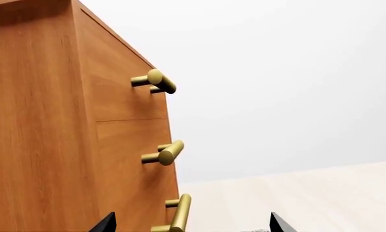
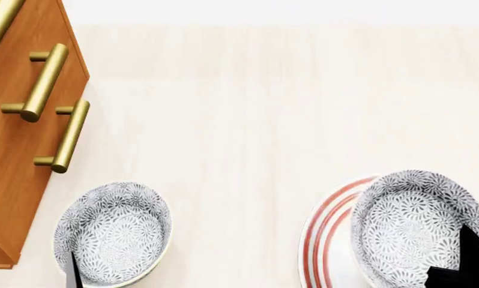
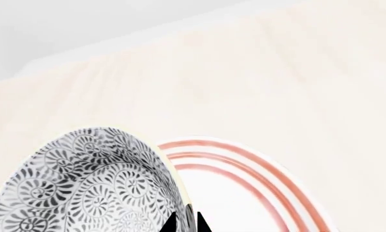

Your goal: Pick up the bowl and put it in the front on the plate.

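Wooden brass-handled cabinet (image 2: pixel 15 150), pale tabletop (image 2: pixel 248 108)

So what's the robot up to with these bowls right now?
The right gripper has its jaws pinched on the rim of a patterned bowl and holds it over the red-ringed plate; whether the bowl already rests on the plate is hard to tell. A second bowl alike sits on the pale table beside a wooden drawer cabinet. The left gripper is open and holds nothing, pointing towards the cabinet's brass handles.
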